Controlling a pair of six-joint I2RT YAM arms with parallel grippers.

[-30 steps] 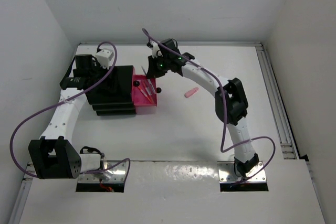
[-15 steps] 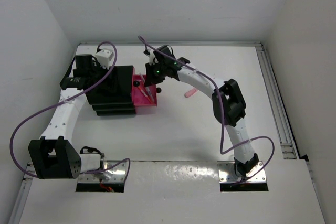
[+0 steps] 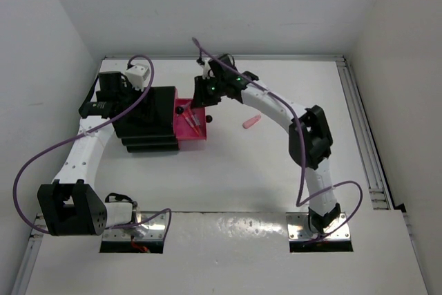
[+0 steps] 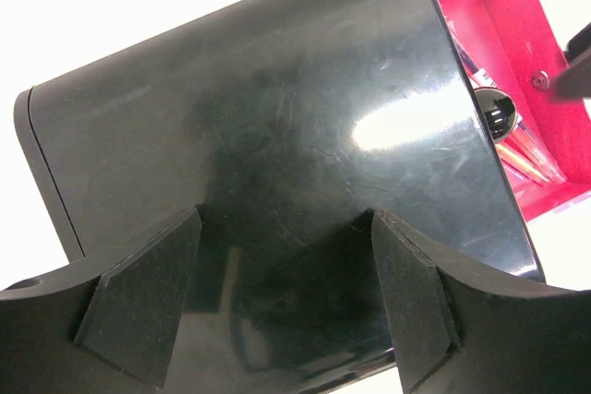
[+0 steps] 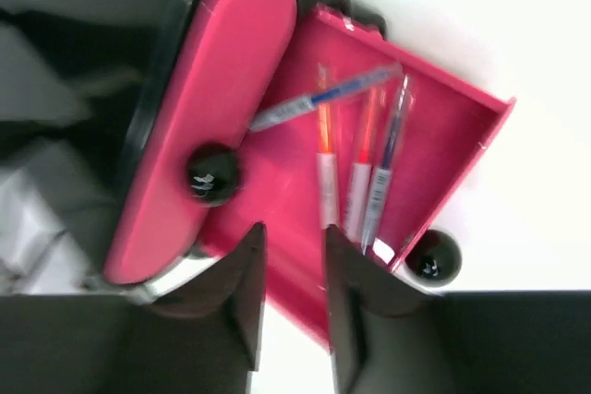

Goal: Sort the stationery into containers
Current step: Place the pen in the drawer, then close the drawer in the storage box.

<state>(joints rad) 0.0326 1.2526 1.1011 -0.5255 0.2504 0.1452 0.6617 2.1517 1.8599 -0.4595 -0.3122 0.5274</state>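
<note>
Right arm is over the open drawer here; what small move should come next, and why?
Probably lift the right gripper clear of the pink drawer and swing toward the short pink piece lying on the table. Its jaws stand apart and empty, pens already lie in the drawer, and that piece is the only stationery seen outside.

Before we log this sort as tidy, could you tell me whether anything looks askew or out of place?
In the open pink drawer, three pens lie parallel, but a fourth pen lies slanted across their ends. A short pink piece also sits alone on the table, outside any drawer.
</note>
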